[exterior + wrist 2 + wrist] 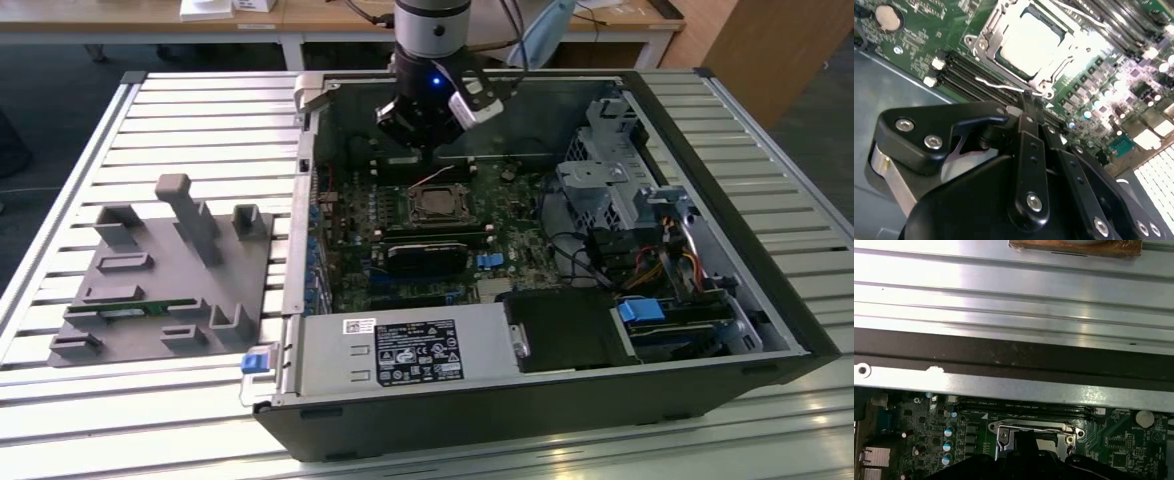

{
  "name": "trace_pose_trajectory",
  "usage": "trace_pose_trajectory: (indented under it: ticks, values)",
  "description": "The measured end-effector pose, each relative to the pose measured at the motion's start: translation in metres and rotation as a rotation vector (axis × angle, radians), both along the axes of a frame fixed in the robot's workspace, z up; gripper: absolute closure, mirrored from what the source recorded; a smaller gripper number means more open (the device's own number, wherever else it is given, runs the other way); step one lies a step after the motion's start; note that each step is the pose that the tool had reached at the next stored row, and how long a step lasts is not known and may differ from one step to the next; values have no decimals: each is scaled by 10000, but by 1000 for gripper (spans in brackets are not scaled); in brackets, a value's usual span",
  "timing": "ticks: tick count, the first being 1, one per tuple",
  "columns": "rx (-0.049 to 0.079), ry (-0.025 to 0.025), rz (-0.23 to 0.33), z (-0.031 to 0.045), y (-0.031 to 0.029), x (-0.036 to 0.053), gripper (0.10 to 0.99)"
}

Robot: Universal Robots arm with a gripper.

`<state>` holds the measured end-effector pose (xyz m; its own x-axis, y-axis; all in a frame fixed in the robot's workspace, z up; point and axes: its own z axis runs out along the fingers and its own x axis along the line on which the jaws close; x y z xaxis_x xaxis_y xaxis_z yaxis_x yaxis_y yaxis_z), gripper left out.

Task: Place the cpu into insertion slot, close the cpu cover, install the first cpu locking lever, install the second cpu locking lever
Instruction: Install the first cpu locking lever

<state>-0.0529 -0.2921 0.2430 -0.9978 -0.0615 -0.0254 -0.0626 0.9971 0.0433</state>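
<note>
1. The arm reached straight down into the open computer case point(747, 330), its gripper point(424, 135) just behind the insertion slot point(438, 205).
2. The cpu point(1026, 42) sat in the slot, under the closed cpu cover point(985, 42), with a wire lever point(1004, 87) beside it.
3. The fingers point(1029, 145) looked drawn together near that lever; contact unclear.

Chip seated, cover down.
The silver cpu point(1026, 42) sits flat in the insertion slot point(438, 205), framed by the closed cpu cover point(985, 42).
</note>
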Motion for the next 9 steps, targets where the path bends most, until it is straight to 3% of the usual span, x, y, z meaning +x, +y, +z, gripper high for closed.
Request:
trace_pose_trajectory:
  ticks: [9]
  values:
    - [-1, 1, -57, -86, 49, 88, 980]
